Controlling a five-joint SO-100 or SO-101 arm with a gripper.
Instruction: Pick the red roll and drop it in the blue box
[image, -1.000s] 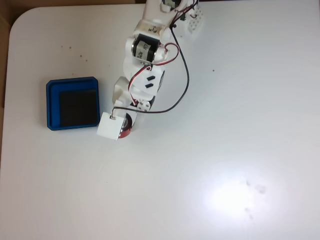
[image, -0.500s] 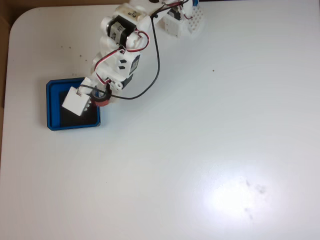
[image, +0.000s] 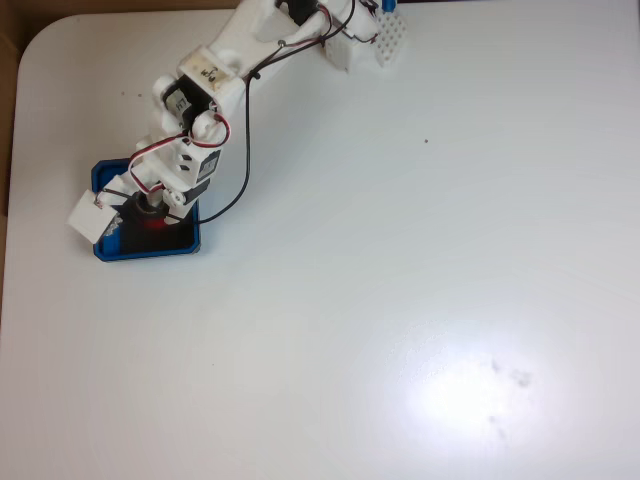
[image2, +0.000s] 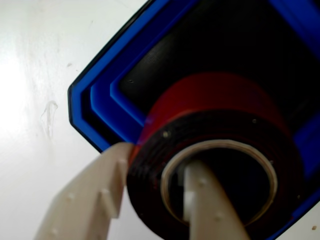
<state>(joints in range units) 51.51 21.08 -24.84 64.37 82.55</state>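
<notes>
Arm (image: 215, 75) reaches over blue box (image: 190, 238), gripping red roll (image2: 210, 100).

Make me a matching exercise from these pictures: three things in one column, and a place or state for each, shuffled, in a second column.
1. dark red tape roll with a pale core
2. shallow blue box with a black floor
3. white two-finger gripper

A. lies on the white table, near its left edge in the fixed view
B. one finger through the roll's core, one outside
C. held over the box's black floor

Pairs: 1-C, 2-A, 3-B

The arm (image: 215, 75) stretches toward the fixed view's left, its tool (image2: 150, 200) clamped, one finger inside a ring.
</notes>
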